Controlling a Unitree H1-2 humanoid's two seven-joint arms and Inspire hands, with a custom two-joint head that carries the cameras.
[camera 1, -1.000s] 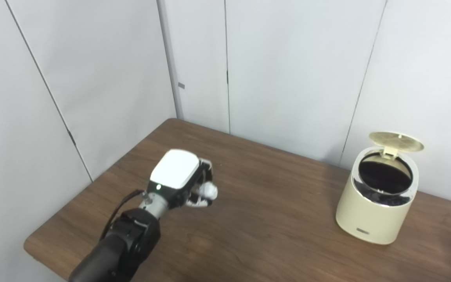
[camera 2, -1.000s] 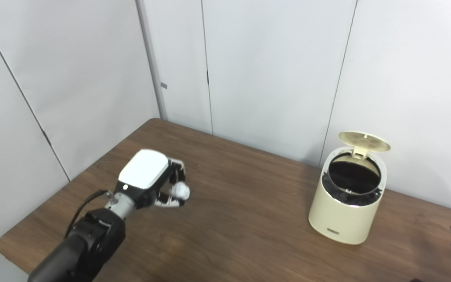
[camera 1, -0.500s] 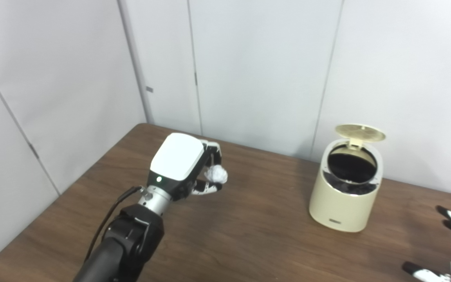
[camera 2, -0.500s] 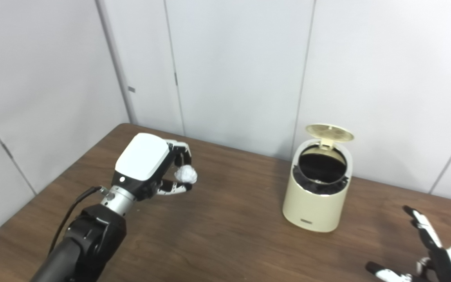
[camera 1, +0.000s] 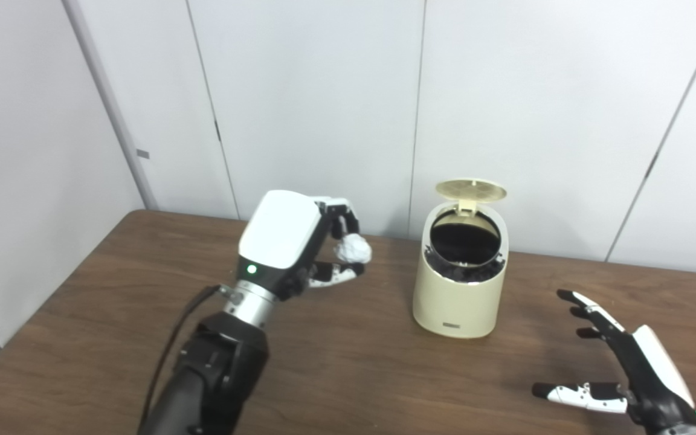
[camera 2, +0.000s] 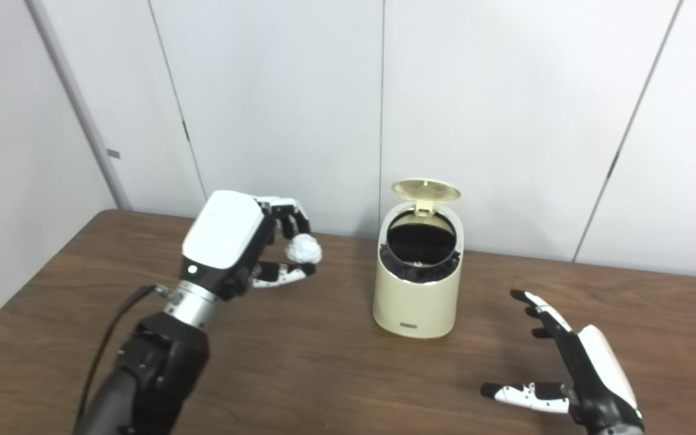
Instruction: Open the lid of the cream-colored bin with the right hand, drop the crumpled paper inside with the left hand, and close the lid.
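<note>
One brown table (camera 1: 354,362) carries one cream-colored bin (camera 1: 460,284), standing upright near the back wall with its single lid (camera 1: 470,190) tipped up open. The left hand (camera 1: 299,244) is raised to the bin's left, fingers curled around one crumpled paper (camera 1: 351,248), clear of the tabletop. The right hand (camera 1: 620,362) hovers low to the bin's right, fingers spread, holding nothing.

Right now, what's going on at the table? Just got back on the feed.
The left hand holds the crumpled paper ball pinched in its fingers, raised above the wooden table to the left of the cream-colored bin, not yet over its mouth. The bin's lid stands open at the back, showing a dark liner inside. The right hand is open with fingers spread, off to the bin's right, touching nothing.
</note>
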